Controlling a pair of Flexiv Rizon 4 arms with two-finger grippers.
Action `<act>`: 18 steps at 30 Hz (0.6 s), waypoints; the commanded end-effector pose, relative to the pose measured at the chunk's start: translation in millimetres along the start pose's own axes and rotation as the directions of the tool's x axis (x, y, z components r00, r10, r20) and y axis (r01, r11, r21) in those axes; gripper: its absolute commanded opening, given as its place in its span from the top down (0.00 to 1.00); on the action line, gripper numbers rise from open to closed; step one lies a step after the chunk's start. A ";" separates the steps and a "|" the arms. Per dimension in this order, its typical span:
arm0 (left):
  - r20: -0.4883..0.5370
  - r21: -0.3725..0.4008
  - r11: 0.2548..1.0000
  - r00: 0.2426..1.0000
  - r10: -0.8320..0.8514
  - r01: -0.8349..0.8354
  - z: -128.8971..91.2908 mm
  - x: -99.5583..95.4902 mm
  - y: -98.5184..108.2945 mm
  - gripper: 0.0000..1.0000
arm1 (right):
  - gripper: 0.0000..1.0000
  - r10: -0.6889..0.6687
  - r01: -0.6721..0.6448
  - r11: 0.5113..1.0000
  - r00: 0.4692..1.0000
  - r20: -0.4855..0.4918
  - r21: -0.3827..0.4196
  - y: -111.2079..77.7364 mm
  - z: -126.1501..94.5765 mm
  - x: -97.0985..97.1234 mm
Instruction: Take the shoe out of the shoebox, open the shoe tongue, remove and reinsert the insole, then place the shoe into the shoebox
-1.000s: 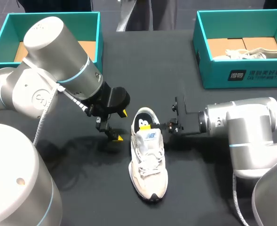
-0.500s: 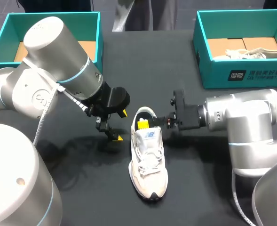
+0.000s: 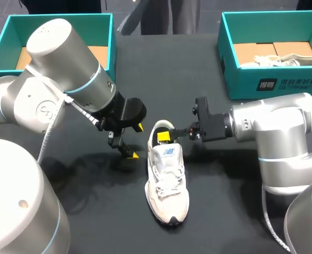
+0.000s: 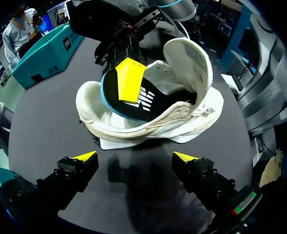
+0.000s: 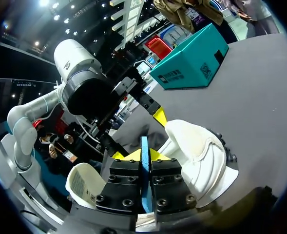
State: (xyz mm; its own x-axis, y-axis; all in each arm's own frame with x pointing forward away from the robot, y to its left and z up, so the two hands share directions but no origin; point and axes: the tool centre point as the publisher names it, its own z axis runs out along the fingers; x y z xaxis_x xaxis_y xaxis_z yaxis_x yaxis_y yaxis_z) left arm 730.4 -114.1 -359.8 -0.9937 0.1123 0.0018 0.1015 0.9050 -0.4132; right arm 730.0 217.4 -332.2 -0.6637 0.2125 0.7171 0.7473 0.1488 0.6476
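From the head view, the shoe lies on its sole in the middle of the worktop, well apart from both teal shoeboxes. The step in hand looks like removing the insole. The right arm reaches in level from the side, its end effector dipped into the heel opening. The left end effector hangs just beside the shoe's heel

The left wrist view shows the left fingers spread apart and holding nothing, the shoe ahead of them with its tongue folded back

The right wrist view shows the right fingers pressed together on the insole's thin blue edge. The next move likely calls for a release and a fresh grip, perhaps with the left arm bracing the shoe
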 end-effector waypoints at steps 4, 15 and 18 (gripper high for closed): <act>-0.001 -0.001 1.000 1.000 0.000 0.000 0.5 0.0 -0.1 0.00 | 1.00 0.025 -0.025 1.000 1.000 -0.006 0.003 -14.8 5.5 -1.3; 0.002 -0.001 1.000 1.000 0.001 -0.001 -0.5 -0.1 -0.2 0.00 | 0.50 0.011 -0.011 1.000 1.000 0.003 -0.004 -11.3 5.0 3.8; 0.010 0.001 1.000 1.000 0.005 -0.005 -3.1 0.9 0.1 0.00 | 0.19 -0.002 0.002 1.000 1.000 0.008 0.004 -7.5 4.7 6.0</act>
State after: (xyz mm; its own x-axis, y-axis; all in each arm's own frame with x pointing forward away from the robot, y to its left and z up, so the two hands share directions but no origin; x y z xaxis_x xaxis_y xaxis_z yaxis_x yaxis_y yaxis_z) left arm 731.8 -114.7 -358.4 -0.9933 0.1153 -0.0059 0.1073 0.9034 -0.4152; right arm 720.7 220.9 -339.1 -0.6663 0.2106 0.7153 0.7448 0.1412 0.6522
